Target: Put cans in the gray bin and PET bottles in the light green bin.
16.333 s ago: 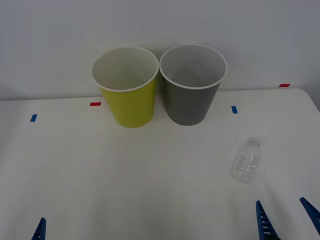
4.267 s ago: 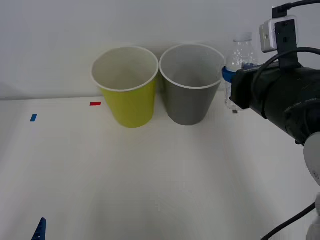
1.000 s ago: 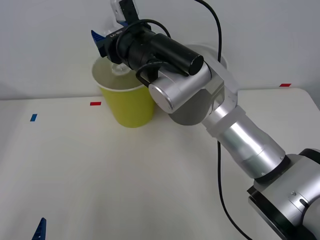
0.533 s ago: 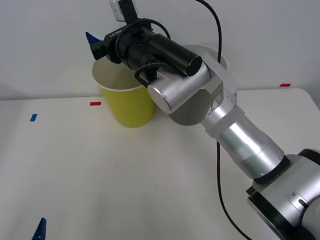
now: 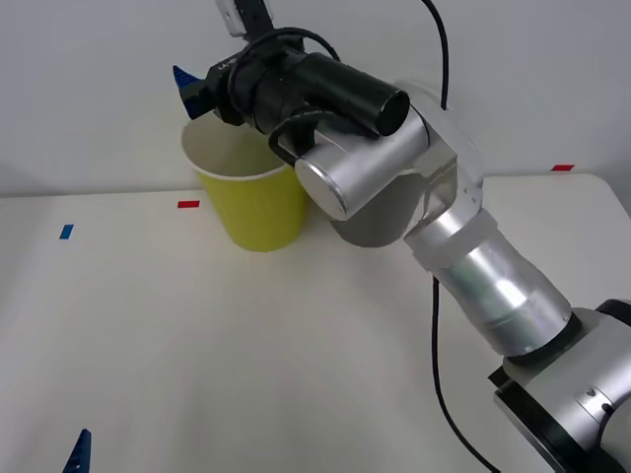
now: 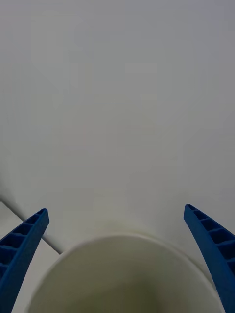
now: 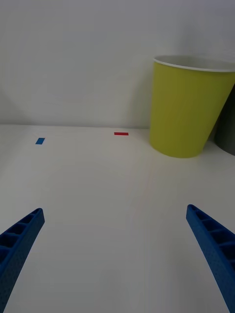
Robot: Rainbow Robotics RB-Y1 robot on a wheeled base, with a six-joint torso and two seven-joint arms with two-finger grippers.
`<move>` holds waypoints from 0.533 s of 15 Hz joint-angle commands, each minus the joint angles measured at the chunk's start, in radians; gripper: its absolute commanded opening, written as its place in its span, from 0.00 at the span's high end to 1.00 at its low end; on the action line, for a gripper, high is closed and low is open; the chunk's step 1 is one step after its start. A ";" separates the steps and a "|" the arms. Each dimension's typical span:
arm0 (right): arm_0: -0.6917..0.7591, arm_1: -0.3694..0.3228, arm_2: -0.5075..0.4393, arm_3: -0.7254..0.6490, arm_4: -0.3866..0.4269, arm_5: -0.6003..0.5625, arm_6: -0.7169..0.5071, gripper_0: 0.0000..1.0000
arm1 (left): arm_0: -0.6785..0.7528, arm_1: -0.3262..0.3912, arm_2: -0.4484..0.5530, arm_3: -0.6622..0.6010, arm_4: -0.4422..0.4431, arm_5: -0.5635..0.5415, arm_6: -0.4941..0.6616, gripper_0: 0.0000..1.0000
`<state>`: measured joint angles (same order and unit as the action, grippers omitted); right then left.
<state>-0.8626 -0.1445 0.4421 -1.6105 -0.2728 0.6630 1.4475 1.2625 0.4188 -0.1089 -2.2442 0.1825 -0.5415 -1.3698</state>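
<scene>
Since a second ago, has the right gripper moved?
Yes. The right gripper has lifted slightly above the light green bin rim, now open and empty.

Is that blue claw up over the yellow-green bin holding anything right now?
No: the right gripper has its two blue fingers spread wide apart above the light green bin, with nothing between them.

A matt yellow-green plastic bin point(image 5: 251, 202) with a smooth white rim stands on the matt white desk point(image 5: 246, 355). The right arm's brushed-silver metal links point(image 5: 394, 168) gleam glossily; its ribbed blue plastic claw point(image 6: 117, 244) and the left claw point(image 7: 115, 254) look dull-finished.
</scene>
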 commanded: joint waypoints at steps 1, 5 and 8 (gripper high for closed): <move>0.126 -0.049 -0.069 -0.338 -0.008 0.225 -0.019 0.06 | 0.000 0.000 0.000 0.000 0.000 0.000 0.000 0.00; 0.261 -0.124 -0.121 -0.557 -0.008 0.274 -0.038 0.06 | 0.000 0.000 0.000 0.000 0.000 0.000 0.000 0.00; 0.320 -0.158 -0.171 -0.617 -0.025 0.274 -0.050 0.06 | 0.000 0.000 0.000 0.000 0.000 0.000 0.000 0.00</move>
<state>-0.5590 -0.2942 0.2885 -2.2146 -0.2906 0.9367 1.4001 1.2625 0.4188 -0.1089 -2.2442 0.1825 -0.5415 -1.3698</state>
